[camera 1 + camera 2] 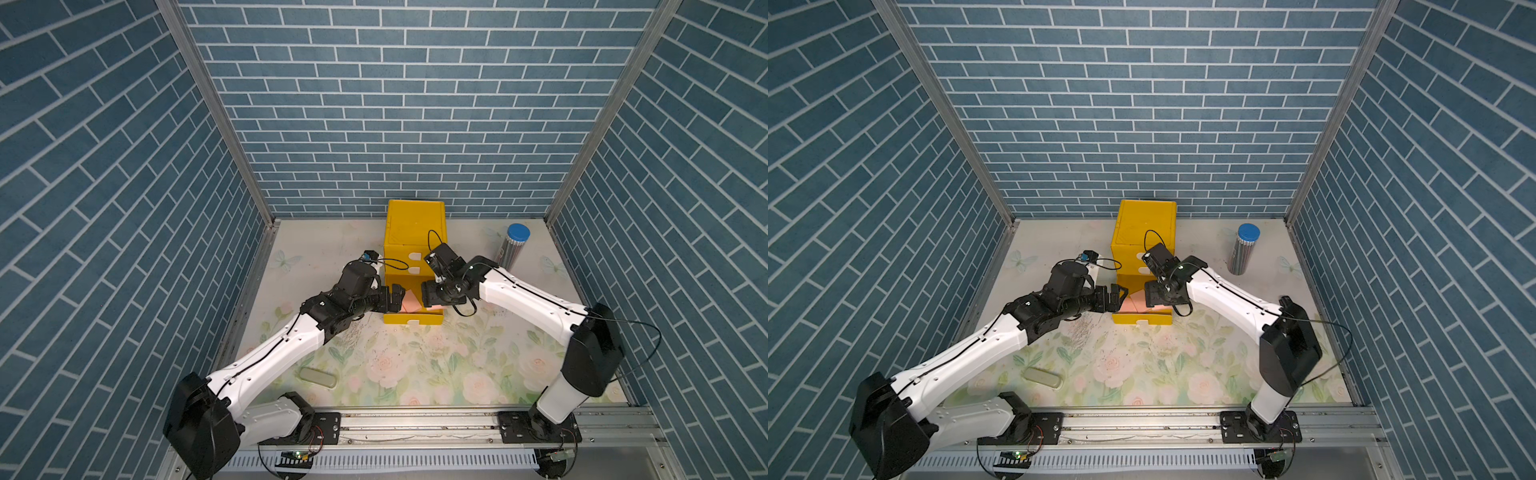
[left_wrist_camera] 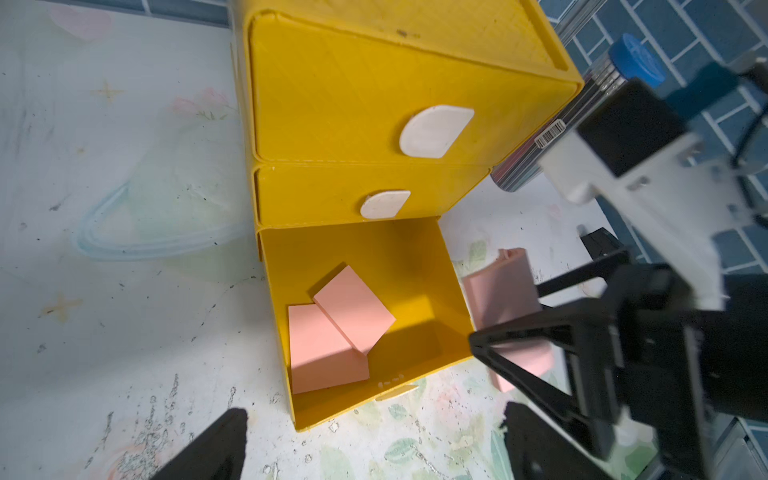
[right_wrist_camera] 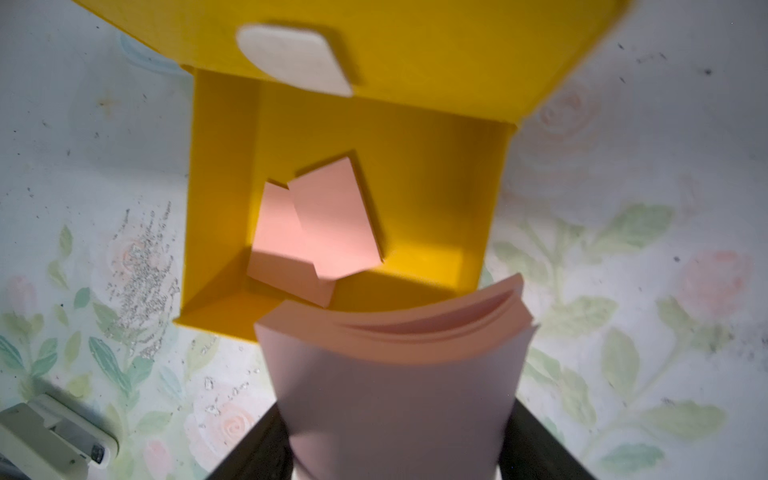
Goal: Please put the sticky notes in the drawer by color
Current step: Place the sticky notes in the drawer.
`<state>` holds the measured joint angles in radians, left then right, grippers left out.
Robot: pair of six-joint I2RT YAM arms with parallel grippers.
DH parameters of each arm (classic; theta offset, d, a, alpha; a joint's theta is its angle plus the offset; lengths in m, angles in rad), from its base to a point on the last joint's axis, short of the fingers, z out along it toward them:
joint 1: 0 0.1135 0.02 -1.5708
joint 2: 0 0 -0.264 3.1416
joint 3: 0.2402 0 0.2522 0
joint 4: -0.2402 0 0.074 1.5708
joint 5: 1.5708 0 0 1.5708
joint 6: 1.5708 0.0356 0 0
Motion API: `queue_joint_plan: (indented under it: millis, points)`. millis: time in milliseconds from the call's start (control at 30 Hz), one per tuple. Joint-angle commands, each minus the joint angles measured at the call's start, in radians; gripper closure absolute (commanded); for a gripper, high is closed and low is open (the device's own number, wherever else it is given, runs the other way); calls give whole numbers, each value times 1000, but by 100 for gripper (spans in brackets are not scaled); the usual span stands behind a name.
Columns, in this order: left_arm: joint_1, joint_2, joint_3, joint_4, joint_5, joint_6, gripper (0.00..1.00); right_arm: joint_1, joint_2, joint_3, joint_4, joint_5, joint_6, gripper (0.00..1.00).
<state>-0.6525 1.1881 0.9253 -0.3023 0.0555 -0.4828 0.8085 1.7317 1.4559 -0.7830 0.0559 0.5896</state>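
Salmon-pink sticky pad (image 3: 395, 374), bowed, pinched by the right gripper (image 2: 505, 320) at the open bottom drawer's (image 3: 216, 208) right front corner; the cavity lies just ahead, leftward. Two pink pads (image 3: 332, 220) lie inside. Left gripper (image 1: 397, 298), spread and empty, hangs beside the drawer's left wall.

Robotics lab test cell, not a home or shop. Boxed in on the left, right and far sides by panels printed with blue brick (image 1: 374, 104), held in bare aluminium posts (image 1: 218, 116). Tabletop (image 1: 415, 365) covered in a rose-patterned sheet. Along the near edge, a metal rail (image 1: 415, 428) with a white-and-black left arm (image 1: 266, 353) and right arm (image 1: 532, 303) bolted on. Loose wiring and a slotted cable duct (image 1: 374, 461) just below.
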Motion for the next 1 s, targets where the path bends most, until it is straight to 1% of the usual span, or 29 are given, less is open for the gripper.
queue_joint_plan:
  millis: [0,133,200,367,567,700,833,933,967]
  points:
    - [6,-20,17,-42,-20,-9,0,-2,102,81,1,2,-101,25]
    - [6,-40,17,-58,-26,-19,0,-2,174,103,30,6,-122,25]
    - [6,-45,25,-69,-28,-20,0,-3,206,113,18,49,-133,25]
    - [7,-32,52,-75,-17,-22,0,-1,238,83,55,59,-137,24]
    - [7,-6,96,-88,-22,-16,0,0,243,54,80,52,-135,17]
    - [7,24,150,-95,-45,-7,0,1,216,49,85,58,-136,11]
    - [18,85,244,-106,-67,8,0,6,175,42,92,33,-135,9]
    - [73,137,332,-91,-24,16,0,6,130,21,83,30,-132,11]
    - [115,156,362,-81,17,16,0,6,102,-2,93,20,-128,12]
